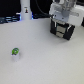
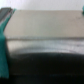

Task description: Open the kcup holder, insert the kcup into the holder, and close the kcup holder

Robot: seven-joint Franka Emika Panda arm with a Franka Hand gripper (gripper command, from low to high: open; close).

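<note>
The kcup (image 1: 15,52), a small white pod with a green lid, stands alone on the white table at the exterior view's lower left. The kcup holder (image 1: 64,32), a black box, sits at the upper right. My gripper (image 1: 60,23) hangs right over the holder, partly covering it, far from the kcup. In the blurred wrist view the holder's dark top (image 2: 45,65) fills the lower half, and a teal finger (image 2: 3,45) shows at the edge. The frames do not show how the jaws stand or whether the drawer is open.
A tall white bottle-shaped object (image 1: 24,11) stands at the back left near dark items along the table's far edge. The white table (image 1: 45,60) spreads between the kcup and the holder.
</note>
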